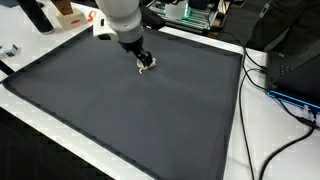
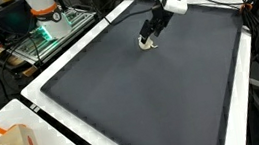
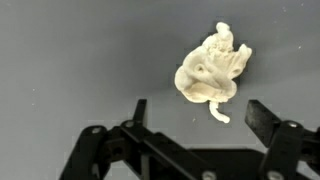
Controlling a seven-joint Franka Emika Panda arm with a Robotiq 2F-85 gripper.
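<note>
Mat [image 1: 120,110]: dark grey, flat | Gripper [image 1: 146,64]: above mat, near its far edge, jaws spread, holding nothing | Crumpled white wad [image 3: 210,72]: on mat, just beneath gripper | Step: likely pre-grasp hover | Next calls for: descend, straddle wad, close.

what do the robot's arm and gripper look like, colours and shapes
The arm is white, with smooth rounded links. The gripper is black: two flat, blunt-tipped fingers carried on hinged linkage bars with round pivot joints.
</note>
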